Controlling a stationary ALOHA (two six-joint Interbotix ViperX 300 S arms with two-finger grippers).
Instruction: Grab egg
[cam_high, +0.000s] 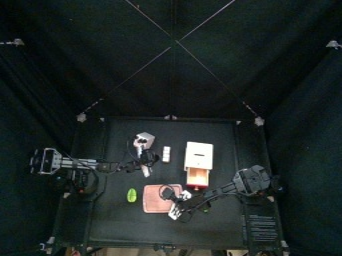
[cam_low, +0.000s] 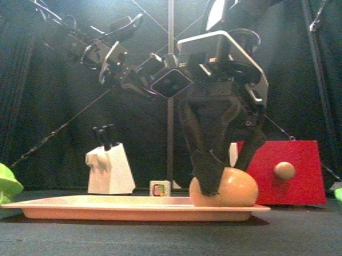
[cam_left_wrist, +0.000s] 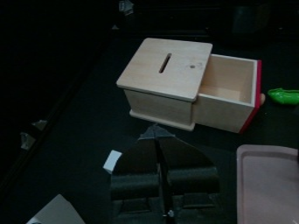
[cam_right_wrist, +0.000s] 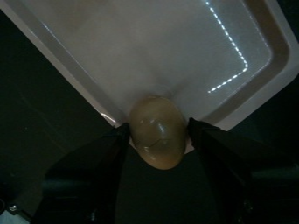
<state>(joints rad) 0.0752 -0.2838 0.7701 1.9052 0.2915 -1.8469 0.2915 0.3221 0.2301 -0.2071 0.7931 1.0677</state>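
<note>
Pink tray (cam_low: 80, 207) sits nearest the front edge: flat, smooth plastic, shallow raised rim, rounded corners. Egg (cam_low: 227, 187) rests on its right end, smooth, rounded, orange-yellow, glossy. Right gripper (cam_low: 222, 178) comes straight down on it, black jaws pressed against both sides of the egg, closed on it; the wrist view shows the egg (cam_right_wrist: 158, 131) wedged between the jaws, close to the tray's rim (cam_right_wrist: 105, 87).

Green oval thing (cam_low: 7, 183) at the far left is cut off by the frame edge. Behind the tray: a small white block (cam_low: 110, 170), a tiny cube (cam_low: 160, 187) too small to read, and a red box (cam_low: 285, 173) with a round knob, partly hidden by the right arm.

Left gripper (cam_left_wrist: 163, 166) hangs over bare table near a pale wooden box (cam_left_wrist: 170, 80) with a slot in its lid, jaws nearly together, holding nothing. From above, the table's near right corner is crowded by the tray and arm; the far half holds the wooden box, the white block and the left arm.
</note>
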